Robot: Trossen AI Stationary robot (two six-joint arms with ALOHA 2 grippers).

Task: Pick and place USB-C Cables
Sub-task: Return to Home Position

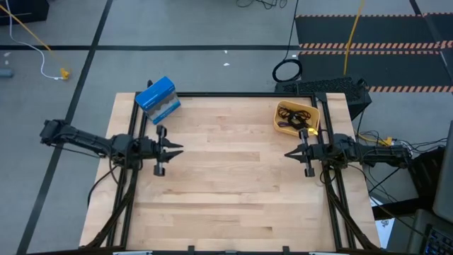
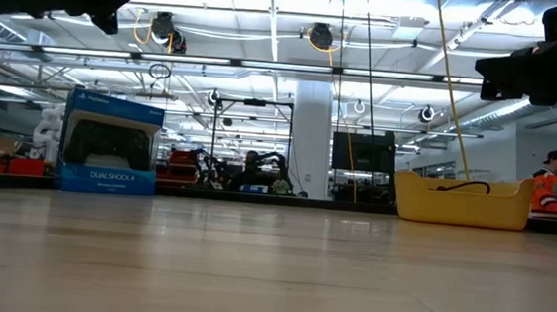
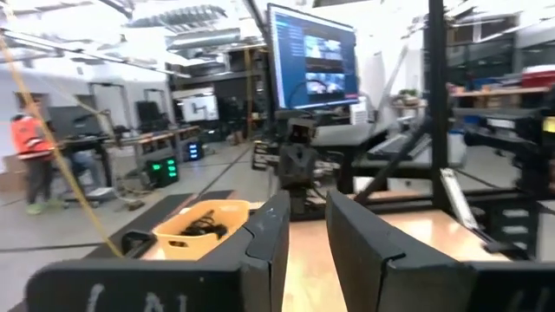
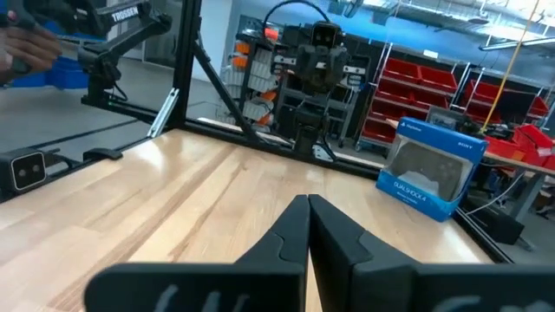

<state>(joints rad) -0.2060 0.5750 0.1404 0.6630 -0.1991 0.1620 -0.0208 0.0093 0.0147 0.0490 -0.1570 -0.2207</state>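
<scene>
The USB-C cables (image 1: 291, 117) lie coiled inside a yellow bin (image 1: 278, 120) at the table's far right; black and purple strands show. The left wrist view shows a black coil (image 3: 205, 228) in the bin (image 3: 186, 246). In the low view a black loop (image 2: 465, 187) rises over the bin's rim (image 2: 454, 206). My left gripper (image 1: 178, 149) (image 3: 308, 201) hovers over the table's left side, pointing right, slightly open with nothing between its fingers. My right gripper (image 1: 287, 153) (image 4: 308, 202) is shut and empty. It hovers just in front of the bin, pointing left.
A blue DualShock box (image 1: 157, 99) (image 2: 110, 148) (image 4: 431, 173) stands at the table's far left. A black ring (image 1: 287, 71) lies on the floor beyond the far edge. Bare wood (image 1: 233, 177) spans the middle between the two grippers. A person in orange (image 2: 552, 188) is in the room behind.
</scene>
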